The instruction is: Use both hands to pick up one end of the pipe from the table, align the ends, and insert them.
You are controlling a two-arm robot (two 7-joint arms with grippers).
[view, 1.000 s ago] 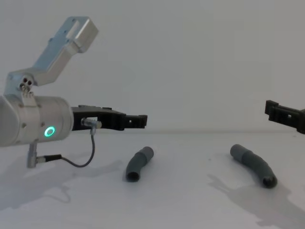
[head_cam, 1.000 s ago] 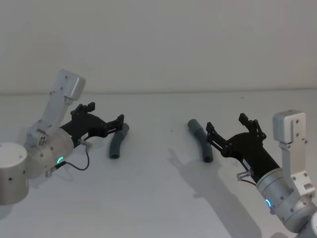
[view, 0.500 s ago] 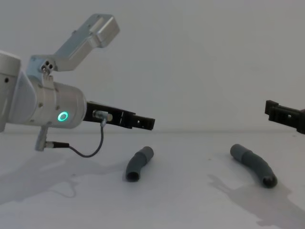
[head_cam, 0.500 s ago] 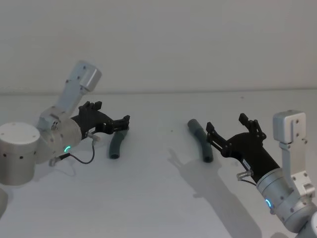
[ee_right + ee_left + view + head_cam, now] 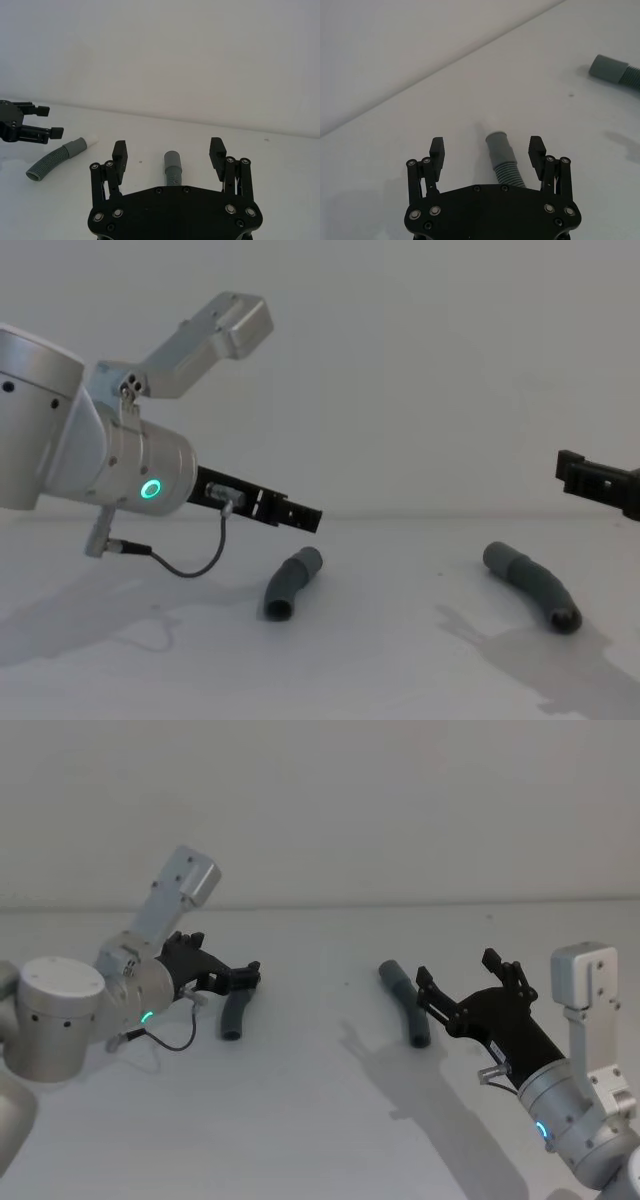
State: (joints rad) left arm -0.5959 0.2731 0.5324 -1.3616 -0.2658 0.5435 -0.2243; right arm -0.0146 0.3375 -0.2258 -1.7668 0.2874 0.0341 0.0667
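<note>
The left pipe piece (image 5: 237, 1010) is found on the surface (image 5: 300, 1120) just below the wide-open, empty left tool (image 5: 245, 975), its long axis along the tool's reach, between the fingers; the right pipe piece (image 5: 405, 1003) is framed likewise by the open, empty right tool (image 5: 456, 968).

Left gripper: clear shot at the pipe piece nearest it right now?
Probably yes. The left gripper is open, hanging above the left pipe piece, whose far end sits between its fingers in the wrist view; nothing lies between them. The right gripper hovers open near the other piece.
</note>
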